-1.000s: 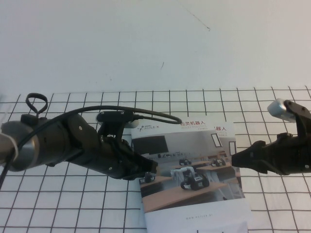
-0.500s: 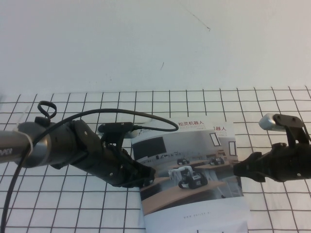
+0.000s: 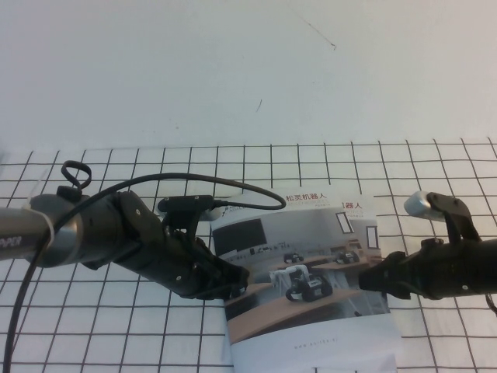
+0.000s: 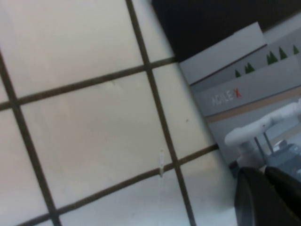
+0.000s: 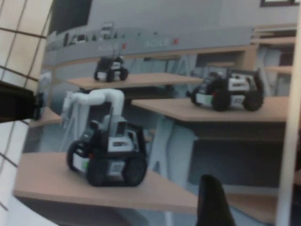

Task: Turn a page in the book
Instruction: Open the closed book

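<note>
The book (image 3: 311, 311) lies closed on the gridded table, with the page (image 3: 299, 264), its classroom-photo cover, facing up. My left gripper (image 3: 238, 284) is shut, its tips resting at the cover's left edge; in the left wrist view (image 4: 264, 171) the two fingers (image 4: 249, 193) lie close together over the cover (image 4: 244, 89). My right gripper (image 3: 370, 281) is at the book's right edge. In the right wrist view (image 5: 254, 207) one finger (image 5: 212, 202) lies over the cover photo (image 5: 155, 117), near the page's white right edge (image 5: 287, 141). The other finger is hidden.
The white tabletop with a black grid (image 3: 116, 342) stretches all around the book. A plain white wall (image 3: 233, 70) rises behind it. The left arm's black cable (image 3: 233, 186) loops over the book's top left corner.
My right gripper has moved left, from just off the book's right edge to over that edge. My left arm dropped a little lower a second ago and has since held still.
</note>
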Controlling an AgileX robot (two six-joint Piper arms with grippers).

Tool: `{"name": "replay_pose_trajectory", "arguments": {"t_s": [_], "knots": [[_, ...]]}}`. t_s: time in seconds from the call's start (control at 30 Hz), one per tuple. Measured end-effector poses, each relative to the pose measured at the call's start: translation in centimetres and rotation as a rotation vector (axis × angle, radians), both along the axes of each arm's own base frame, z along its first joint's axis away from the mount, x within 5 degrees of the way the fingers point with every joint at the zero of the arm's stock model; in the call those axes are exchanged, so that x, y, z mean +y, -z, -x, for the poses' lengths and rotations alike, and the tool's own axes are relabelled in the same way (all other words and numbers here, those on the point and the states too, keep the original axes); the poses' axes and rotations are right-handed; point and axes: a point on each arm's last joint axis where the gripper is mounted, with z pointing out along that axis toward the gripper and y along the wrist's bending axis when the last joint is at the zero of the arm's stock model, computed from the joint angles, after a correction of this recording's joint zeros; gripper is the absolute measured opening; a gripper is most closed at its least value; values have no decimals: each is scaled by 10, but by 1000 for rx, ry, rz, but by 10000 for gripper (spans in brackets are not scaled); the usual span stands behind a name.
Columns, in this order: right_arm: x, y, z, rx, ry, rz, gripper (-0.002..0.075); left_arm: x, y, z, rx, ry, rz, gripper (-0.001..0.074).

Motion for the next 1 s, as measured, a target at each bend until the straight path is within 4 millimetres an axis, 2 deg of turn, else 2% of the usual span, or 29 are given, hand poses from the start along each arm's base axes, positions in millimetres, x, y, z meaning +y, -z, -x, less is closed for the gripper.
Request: {"name": "replay_pose_trajectory", "arguments": {"t_s": [0.23, 0.67, 1.0], "knots": [[8, -7, 1, -10, -54, -104, 388, 0, 0, 0, 1, 1, 0, -2], [28, -51, -7, -146, -247, -460, 388, 0, 0, 0, -3, 9, -5, -2], [31, -61, -12, -184, -276, -493, 383, 0, 0, 0, -4, 10, -6, -2]]}}
